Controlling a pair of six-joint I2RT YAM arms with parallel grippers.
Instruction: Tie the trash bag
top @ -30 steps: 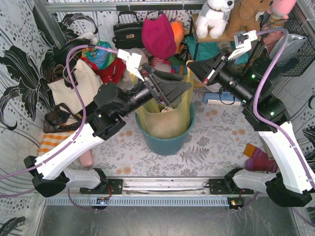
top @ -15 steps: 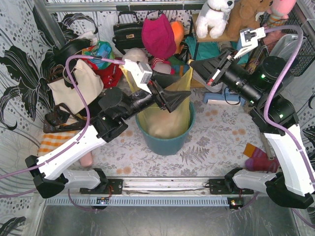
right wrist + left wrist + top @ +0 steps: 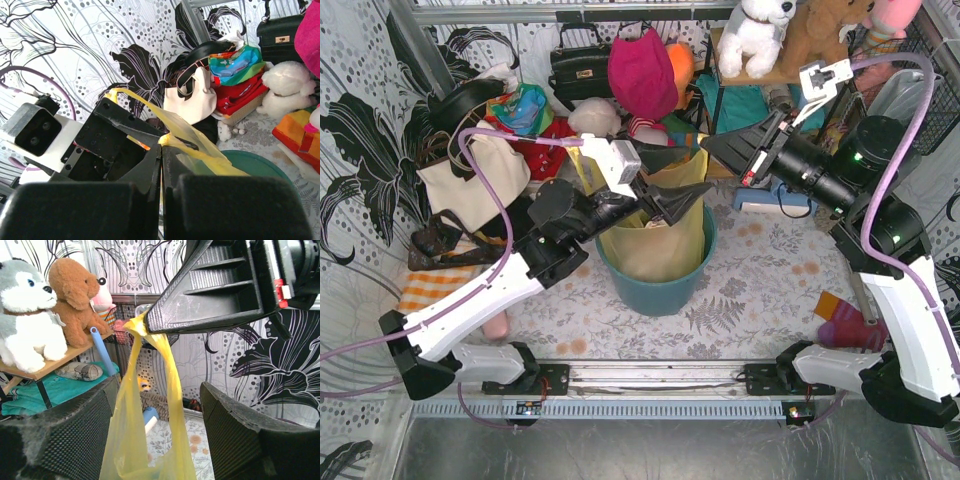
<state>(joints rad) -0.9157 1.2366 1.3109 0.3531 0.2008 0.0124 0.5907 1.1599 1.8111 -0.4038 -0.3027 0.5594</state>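
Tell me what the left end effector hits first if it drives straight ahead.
The trash bag: its yellow top end, pinched by the right end effector, hangs straight ahead between the left end effector's open fingers. Depth is unclear, but nothing looks nearer.

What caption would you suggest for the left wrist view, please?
The right gripper pinches a top end of the trash bag, which hangs inside the open left gripper.

1. The walls (image 3: pixel 360 120) all round are white, printed with big black flowers and dots
2. The table top (image 3: pixel 750 290) wears a pale grey fern print
3. A wooden shelf (image 3: pixel 65 357) at the back carries plush toys (image 3: pixel 27 315)
4. Light is bright and even
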